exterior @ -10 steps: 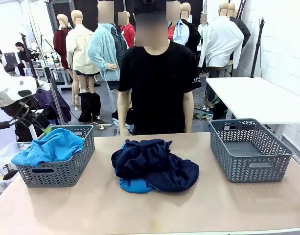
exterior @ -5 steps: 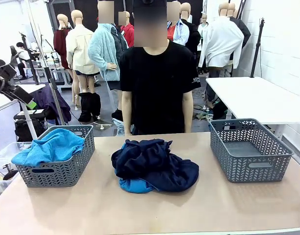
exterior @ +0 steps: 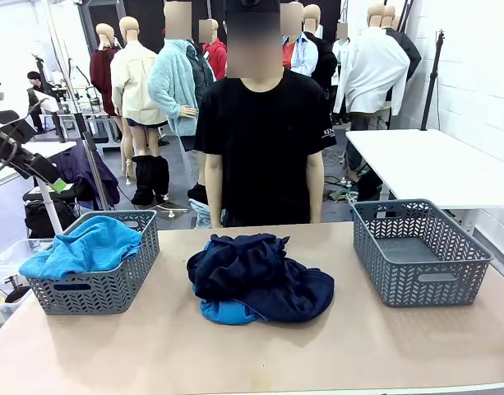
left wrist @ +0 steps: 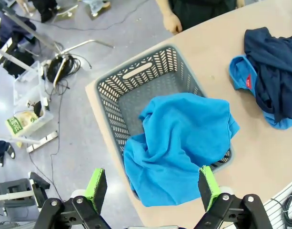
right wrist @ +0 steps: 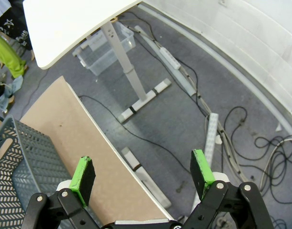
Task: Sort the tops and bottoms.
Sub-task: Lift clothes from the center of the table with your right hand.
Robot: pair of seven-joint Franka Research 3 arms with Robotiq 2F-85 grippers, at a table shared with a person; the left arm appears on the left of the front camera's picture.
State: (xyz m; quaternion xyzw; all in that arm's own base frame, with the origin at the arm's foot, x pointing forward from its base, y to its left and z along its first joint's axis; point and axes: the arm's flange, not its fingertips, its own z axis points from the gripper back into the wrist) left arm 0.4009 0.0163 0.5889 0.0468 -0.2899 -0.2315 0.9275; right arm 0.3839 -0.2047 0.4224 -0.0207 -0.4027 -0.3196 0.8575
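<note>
Left gripper (left wrist: pixel 150 187) gapes wide, empty, above a top (left wrist: pixel 184 138) in the basket (left wrist: pixel 136 76); bottoms (left wrist: pixel 274 62) at two o'clock. Right gripper (right wrist: pixel 142 174) likewise spread, holding nothing.

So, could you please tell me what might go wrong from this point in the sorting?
1. The sky-blue shirt in the left basket spills over its rim near the edge of the table; it might slide to the floor.
2. In the centre pile, the navy garments lie tangled over another blue shirt, so one grab may lift both kinds together.
</note>
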